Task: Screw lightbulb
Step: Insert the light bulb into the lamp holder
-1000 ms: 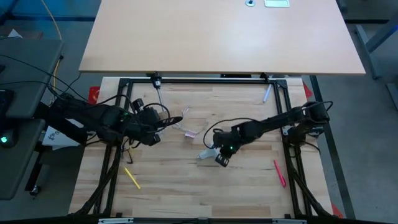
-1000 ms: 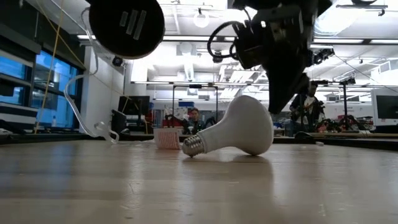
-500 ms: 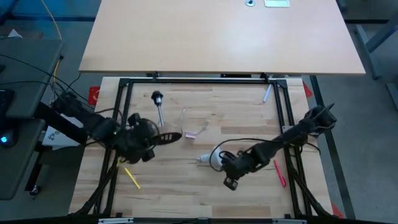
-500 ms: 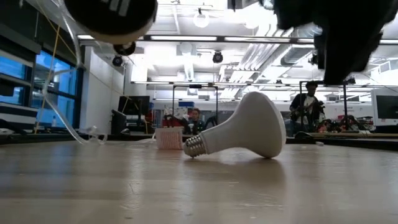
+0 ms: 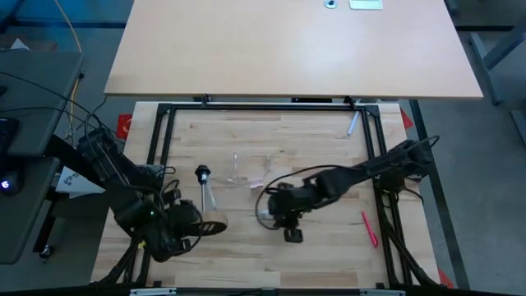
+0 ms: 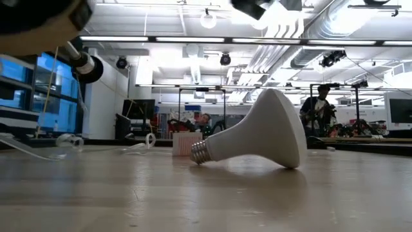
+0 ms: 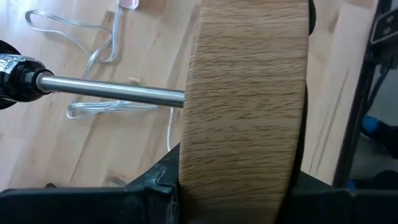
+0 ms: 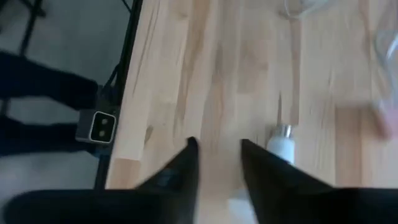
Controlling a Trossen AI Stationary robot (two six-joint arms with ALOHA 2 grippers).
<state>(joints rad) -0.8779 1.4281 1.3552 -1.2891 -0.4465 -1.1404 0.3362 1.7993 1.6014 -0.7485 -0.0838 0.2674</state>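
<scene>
The lightbulb (image 6: pixel 257 137) lies on its side on the wooden table (image 5: pixel 320 140), globe tipped up, grey screw base (image 6: pixel 201 153) down on the boards. Just over the bulb hangs the right gripper (image 8: pixel 217 163), fingers (image 8: pixel 181 163) parted with bare wood between them, nothing in its grasp; the bulb sits just beside one finger. Well to the bulb's left, the left gripper (image 5: pixel 182 226) is clamped on the round wooden disc (image 7: pixel 245 106), whose metal stem (image 7: pixel 112 92) runs out to a black socket (image 5: pixel 201 173). A clear cable (image 5: pixel 246 168) loops behind the bulb. A red pen (image 5: pixel 369 228) lies to the bulb's right, near the frame.
</scene>
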